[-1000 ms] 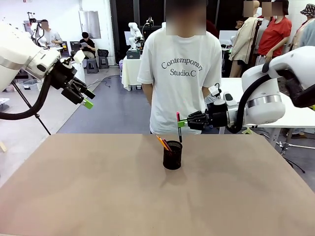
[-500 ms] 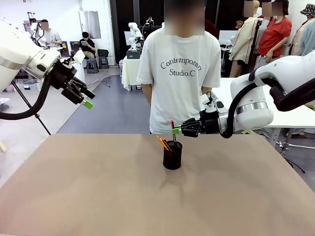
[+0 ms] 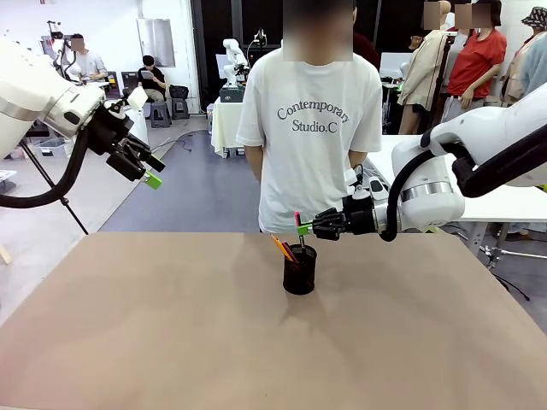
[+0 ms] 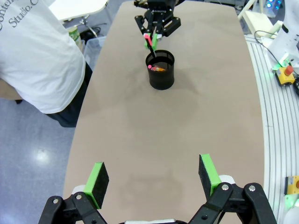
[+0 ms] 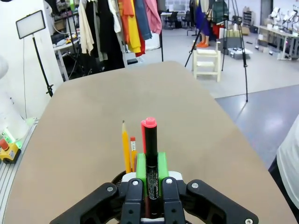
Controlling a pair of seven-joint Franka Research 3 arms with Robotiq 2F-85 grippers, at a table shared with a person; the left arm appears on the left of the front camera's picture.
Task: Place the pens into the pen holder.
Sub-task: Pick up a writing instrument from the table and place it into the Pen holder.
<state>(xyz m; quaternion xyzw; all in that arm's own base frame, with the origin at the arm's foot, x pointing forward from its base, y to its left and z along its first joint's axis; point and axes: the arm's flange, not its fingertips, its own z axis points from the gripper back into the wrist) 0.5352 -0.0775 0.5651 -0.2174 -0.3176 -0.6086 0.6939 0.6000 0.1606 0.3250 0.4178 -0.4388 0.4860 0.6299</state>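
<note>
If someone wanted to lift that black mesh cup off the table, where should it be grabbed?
Probably around the pen holder's lower mesh wall, coming in level from the side: it stands upright, and pens sticking out of its open top crowd the rim, where the right gripper hovers with a marker.

Left end effector (image 3: 152, 171): up in the upper left of the frame, fingers parted, well clear of the worktop (image 3: 171, 333).
Right end effector (image 3: 302, 226): centre frame, reaching in from the right, pinching the red-and-black marker pen (image 3: 298, 229) upright, right over the pen holder (image 3: 299, 270).
Pen holder: mid-worktop, yellow-orange pencil (image 3: 280, 248) leaning out toward its left.
Person (image 3: 310, 120): white T-shirt, standing at the far edge.
</note>
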